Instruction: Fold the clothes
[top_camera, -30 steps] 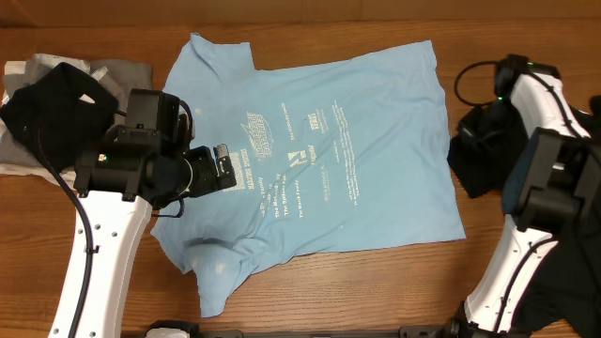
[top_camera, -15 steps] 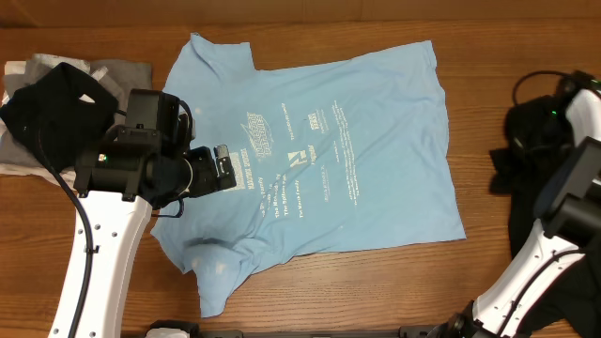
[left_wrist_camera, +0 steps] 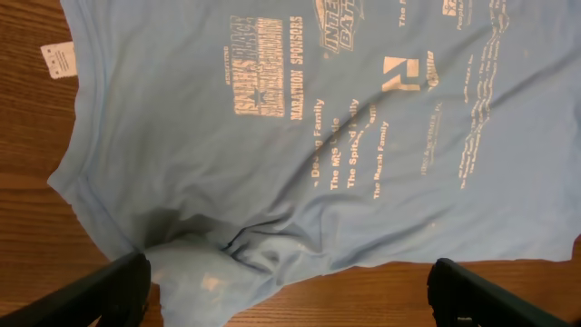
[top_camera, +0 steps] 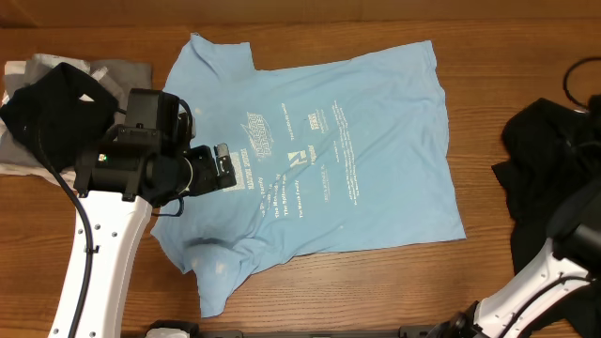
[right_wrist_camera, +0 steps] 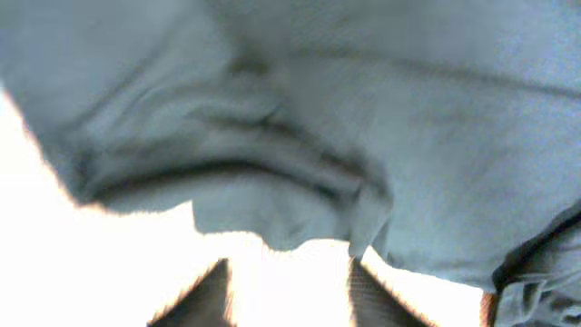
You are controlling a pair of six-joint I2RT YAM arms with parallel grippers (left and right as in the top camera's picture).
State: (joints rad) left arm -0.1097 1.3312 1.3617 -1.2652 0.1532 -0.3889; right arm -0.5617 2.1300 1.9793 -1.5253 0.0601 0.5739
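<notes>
**At table centre: blue T-shirt spread flat, first fold not yet made**

Light blue T-shirt [top_camera: 329,160] lies open on the wooden table [top_camera: 488,38], white print up, collar end toward the left arm, hem toward the right. Upper sleeve is flat. Lower sleeve [top_camera: 214,277] is bunched and creased.

Left gripper [top_camera: 222,169] hovers over the collar end, jaws spread wide, holding nothing. Black garment [top_camera: 540,178] sits heaped at the right edge, near the hem but apart from it. Right gripper [right_wrist_camera: 289,292] is blurred against cloth in its wrist view, but it is opening to let go. Stack of dark and grey cloth [top_camera: 56,103] lies far left.

Judgement: the step in hand is putting the black garment aside at the right, before the first fold of the shirt.
- Flatten the bunched sleeve first, or its crease gets trapped inside the fold.
- Take one long edge at two places, shoulder and hem, one gripper at each.
- Pinch both layers, lift low and carry across evenly so the edges line up.
- Get the right arm clear of the black garment before it reaches in, or it may drag that cloth onto the shirt.
</notes>
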